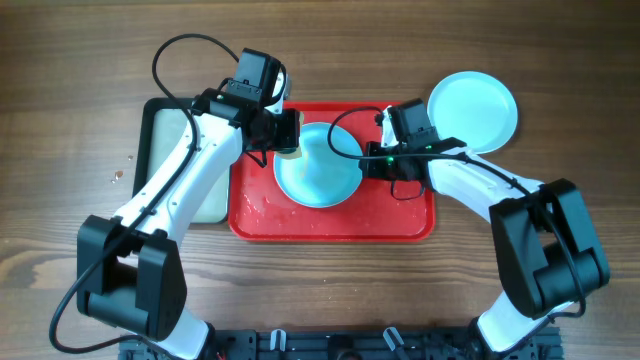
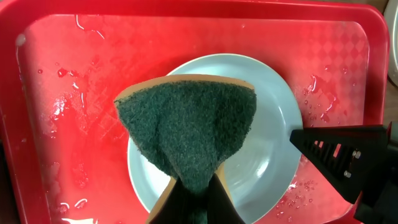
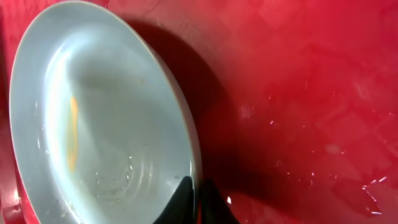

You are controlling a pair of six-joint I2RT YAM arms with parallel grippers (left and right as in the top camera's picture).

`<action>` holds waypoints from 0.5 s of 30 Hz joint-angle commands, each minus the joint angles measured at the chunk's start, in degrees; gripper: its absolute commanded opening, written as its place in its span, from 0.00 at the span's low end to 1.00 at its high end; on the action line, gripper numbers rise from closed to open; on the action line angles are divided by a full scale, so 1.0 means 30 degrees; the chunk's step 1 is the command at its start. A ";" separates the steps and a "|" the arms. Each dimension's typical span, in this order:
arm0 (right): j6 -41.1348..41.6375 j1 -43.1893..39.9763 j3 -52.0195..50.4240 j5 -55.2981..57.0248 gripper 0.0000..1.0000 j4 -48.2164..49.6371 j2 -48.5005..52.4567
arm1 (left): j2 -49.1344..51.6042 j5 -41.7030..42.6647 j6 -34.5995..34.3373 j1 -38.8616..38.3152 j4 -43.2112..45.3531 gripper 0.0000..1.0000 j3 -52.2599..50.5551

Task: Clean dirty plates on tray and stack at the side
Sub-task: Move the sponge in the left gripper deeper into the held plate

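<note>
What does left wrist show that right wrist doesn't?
Left wrist only: the green sponge clamped in the left pincer, covering part of the turquoise plate, and the red tray's raised rim. Right wrist only: an orange streak inside the plate. Both: the plate on the wet tray, with the right pincer shut on its rim.

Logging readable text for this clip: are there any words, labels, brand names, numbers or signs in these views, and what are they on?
No text can be read in any view.
The red tray has only an embossed diamond pattern, no lettering.
The turquoise plate and the second plate are plain.
The green sponge has no label.
The green light on the right arm is a lamp, with no marking legible.
</note>
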 commanded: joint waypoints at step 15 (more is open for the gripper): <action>0.0138 0.0080 -0.0058 -0.0299 0.04 0.0182 0.0350 | 0.0153 0.0313 -0.0022 -0.0510 0.1537 0.04 -0.2127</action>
